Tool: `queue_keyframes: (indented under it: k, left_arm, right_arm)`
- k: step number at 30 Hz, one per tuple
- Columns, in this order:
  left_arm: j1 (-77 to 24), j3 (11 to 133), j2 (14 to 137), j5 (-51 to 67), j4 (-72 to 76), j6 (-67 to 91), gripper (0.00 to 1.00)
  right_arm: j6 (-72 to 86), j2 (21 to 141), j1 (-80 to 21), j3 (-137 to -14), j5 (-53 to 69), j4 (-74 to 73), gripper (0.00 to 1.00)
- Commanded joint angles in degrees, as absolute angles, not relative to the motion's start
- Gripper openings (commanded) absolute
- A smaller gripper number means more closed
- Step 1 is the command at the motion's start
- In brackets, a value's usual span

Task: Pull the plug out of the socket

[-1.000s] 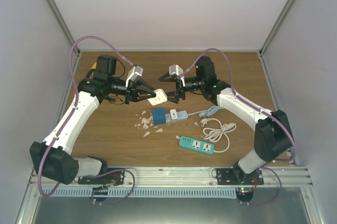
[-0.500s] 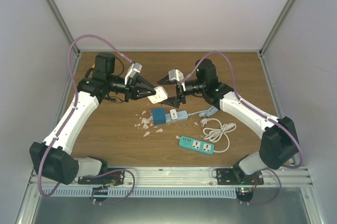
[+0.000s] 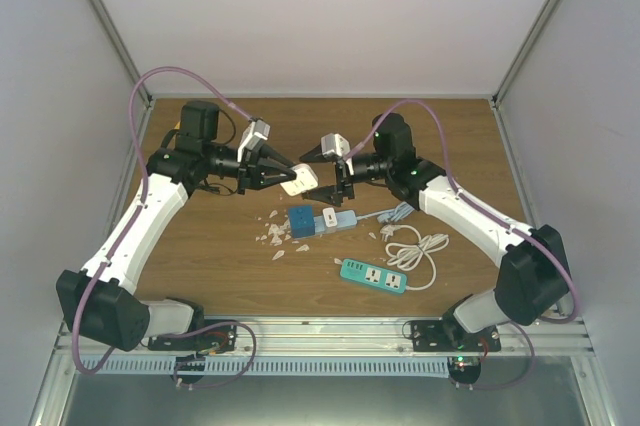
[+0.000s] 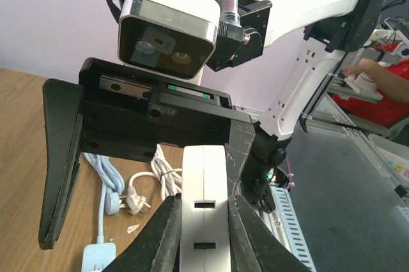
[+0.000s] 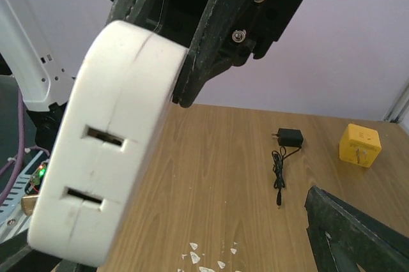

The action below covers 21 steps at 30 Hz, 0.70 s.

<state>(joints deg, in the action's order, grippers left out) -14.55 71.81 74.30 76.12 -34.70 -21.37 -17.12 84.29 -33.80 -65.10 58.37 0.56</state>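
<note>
1. Top view, changes: the right gripper (image 3: 325, 172) has shifted a little toward the front, beside the white adapter (image 3: 298, 183). A second ago it almost touched the adapter. Now its lower finger reaches the adapter's near edge. The right arm's elbow has swung outward to the right. The left gripper (image 3: 283, 177) and the adapter have barely shifted, and nothing on the desk (image 3: 230, 266) has moved.
2. Top view, counts: one white adapter is held in the air above the middle of the desk, between the two grippers. The left jaws are clenched on it, and the right jaws are spread wide and hold nothing. On the desk below lie two power strips, one pale-blue strip (image 3: 340, 218) and one green strip (image 3: 374, 275). There is one blue cube (image 3: 301, 221) touching the pale-blue strip's left end. One coiled white cable (image 3: 425, 246) lies just beside the green strip. A scatter of white scraps (image 3: 273, 237) is too small to count.
3. Left wrist: the adapter stands upright between the left jaws, with two slots showing on its narrow face. The right gripper faces it. One of its dark fingers (image 4: 61, 163) is well to the left, and the other is just beside the adapter's right side.
4. Right wrist: the adapter fills the left half, its two slots facing the camera, with the left jaws gripping it from behind. On the desk beyond are one black charger (image 5: 287, 138) with its thin lead and one yellow cube (image 5: 360, 145), set apart from each other.
</note>
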Motion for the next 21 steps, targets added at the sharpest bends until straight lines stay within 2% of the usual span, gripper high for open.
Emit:
queue_keyframes:
  k: [1, 10, 21]
  left_arm:
    - [-15.67, 71.08, 73.57, 73.8, -34.78, -23.82, 0.0]
    - [-17.42, 70.57, 72.87, 71.28, -35.9, -26.09, 0.0]
    - [-17.92, 71.39, 72.68, 75.43, -43.74, -32.87, 0.0]
  right_arm:
    - [-14.39, 83.13, -34.58, -65.04, 58.59, 3.48, 0.84]
    - [-13.5, 83.62, -34.72, -65.05, 57.51, 4.26, 0.84]
    - [-16.6, 86.28, -34.13, -66.62, 52.02, 0.68, 0.83]
